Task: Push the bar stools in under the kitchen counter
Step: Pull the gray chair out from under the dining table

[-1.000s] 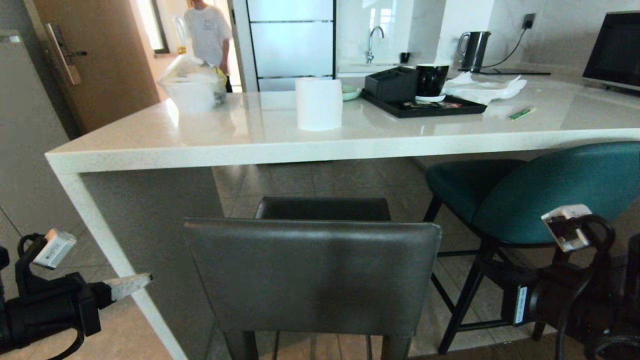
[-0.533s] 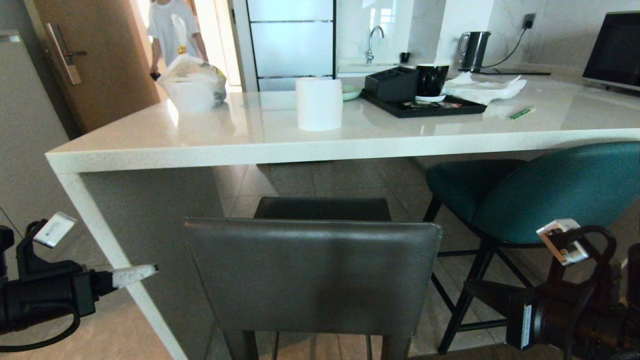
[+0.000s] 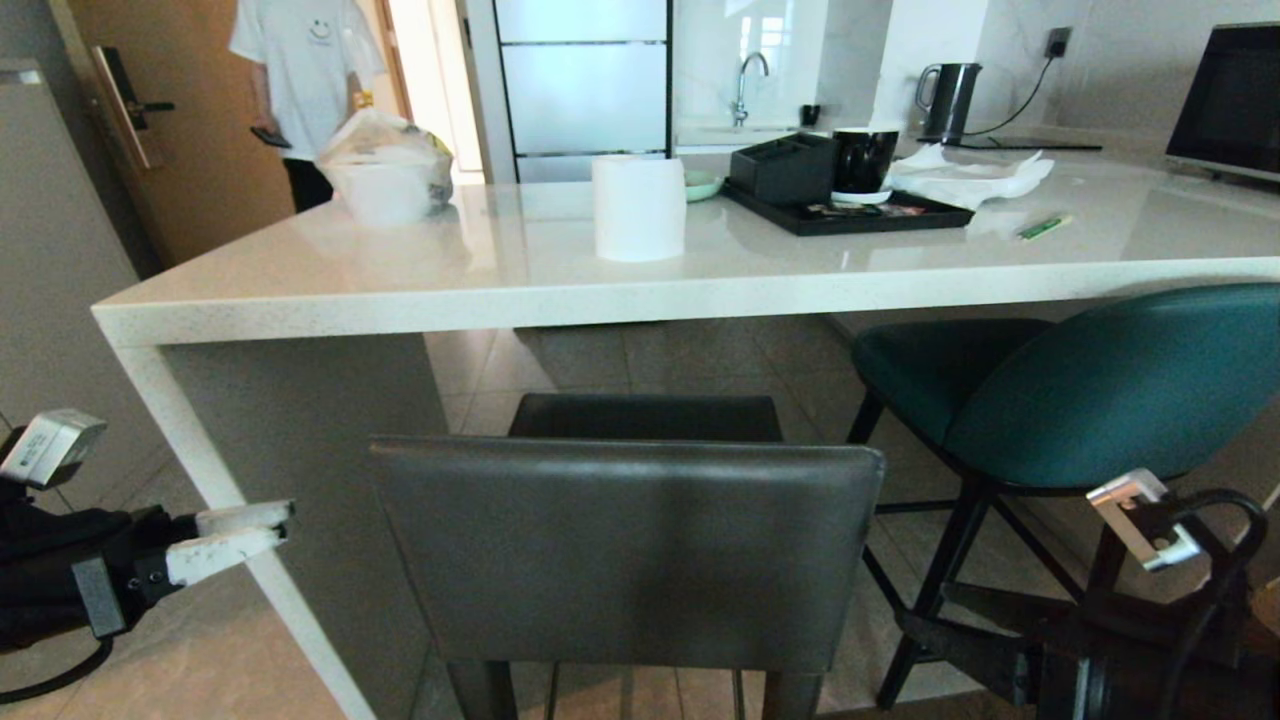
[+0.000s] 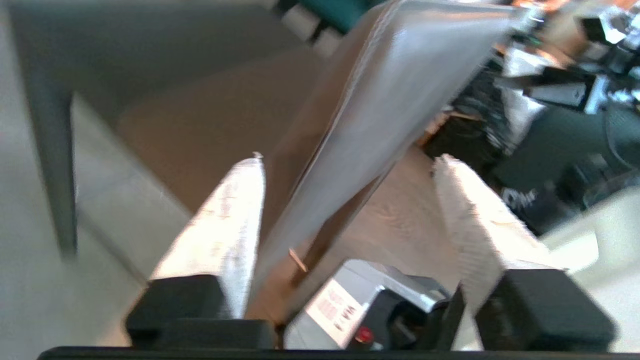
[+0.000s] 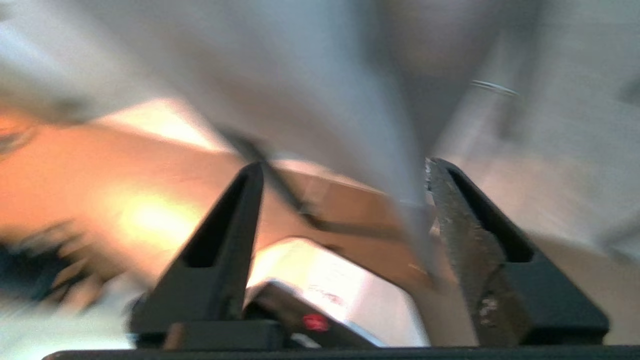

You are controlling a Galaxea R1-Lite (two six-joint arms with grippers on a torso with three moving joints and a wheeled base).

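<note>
The dark grey bar stool (image 3: 625, 550) stands low in the middle of the head view, its seat (image 3: 645, 415) reaching under the kitchen counter (image 3: 600, 292). The teal bar stool (image 3: 1100, 390) stands to its right, seat partly under the counter edge. My left gripper (image 3: 232, 531) hangs at the lower left by the counter's end panel, white fingers apart, empty. In the left wrist view the left gripper (image 4: 345, 165) is open, with the grey stool's back (image 4: 390, 95) beyond it. My right gripper (image 3: 915, 632) is low beside the teal stool's legs; the right wrist view shows the right gripper (image 5: 342, 170) open.
On the counter stand a paper roll (image 3: 638, 208), a bagged white bowl (image 3: 385, 178), a black tray (image 3: 850, 212) with a cup, a kettle (image 3: 948, 100) and a microwave (image 3: 1235, 100). A person (image 3: 300, 75) stands by the wooden door at the back left.
My left gripper has opened and its arm has risen and drawn back to the left. The right arm has dropped lower. The person at the back has walked left. The stools have not moved.
</note>
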